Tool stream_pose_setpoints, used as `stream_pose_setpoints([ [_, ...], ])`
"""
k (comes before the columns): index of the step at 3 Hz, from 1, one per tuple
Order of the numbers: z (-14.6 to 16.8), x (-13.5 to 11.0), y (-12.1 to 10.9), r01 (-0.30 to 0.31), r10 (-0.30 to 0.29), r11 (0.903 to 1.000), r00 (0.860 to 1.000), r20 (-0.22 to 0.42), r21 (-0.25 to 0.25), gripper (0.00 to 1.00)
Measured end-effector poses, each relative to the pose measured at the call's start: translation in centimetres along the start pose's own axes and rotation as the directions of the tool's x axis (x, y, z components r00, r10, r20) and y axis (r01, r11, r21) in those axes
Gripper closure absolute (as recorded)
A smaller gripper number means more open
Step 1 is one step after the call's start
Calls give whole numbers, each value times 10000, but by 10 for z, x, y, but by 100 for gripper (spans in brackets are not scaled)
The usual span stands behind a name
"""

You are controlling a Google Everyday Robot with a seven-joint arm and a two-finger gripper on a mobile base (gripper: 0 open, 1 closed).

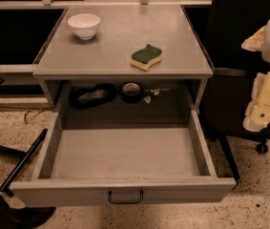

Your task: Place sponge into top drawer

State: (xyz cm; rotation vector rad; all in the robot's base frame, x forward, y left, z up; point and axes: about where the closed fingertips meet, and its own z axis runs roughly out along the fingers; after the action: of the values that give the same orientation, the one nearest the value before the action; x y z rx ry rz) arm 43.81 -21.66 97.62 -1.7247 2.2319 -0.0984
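The sponge [146, 57], yellow foam with a dark green top, lies flat on the grey tabletop [125, 32] near its front right. The top drawer [125, 154] below is pulled far out and its tray holds a few things at the back; its dark pull handle [125, 196] sits at the centre of the front panel. My gripper [267, 97] shows as pale cream and white parts at the right edge of the view, to the right of the drawer and well apart from the sponge. It holds nothing that I can see.
A white bowl [83, 26] stands at the tabletop's back left. In the back of the drawer lie a tape roll [131, 90] and a dark object [92, 96]. A black office chair [239, 70] stands at the right. Dark chair legs [22, 160] lie on the speckled floor at left.
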Motion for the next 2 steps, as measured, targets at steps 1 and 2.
stream_pose_setpoints([
  [1, 0, 0, 0, 1, -1, 10000, 10000, 1, 0, 0],
  [2, 12, -8, -14, 224, -223, 9997, 9993, 296, -17, 0],
])
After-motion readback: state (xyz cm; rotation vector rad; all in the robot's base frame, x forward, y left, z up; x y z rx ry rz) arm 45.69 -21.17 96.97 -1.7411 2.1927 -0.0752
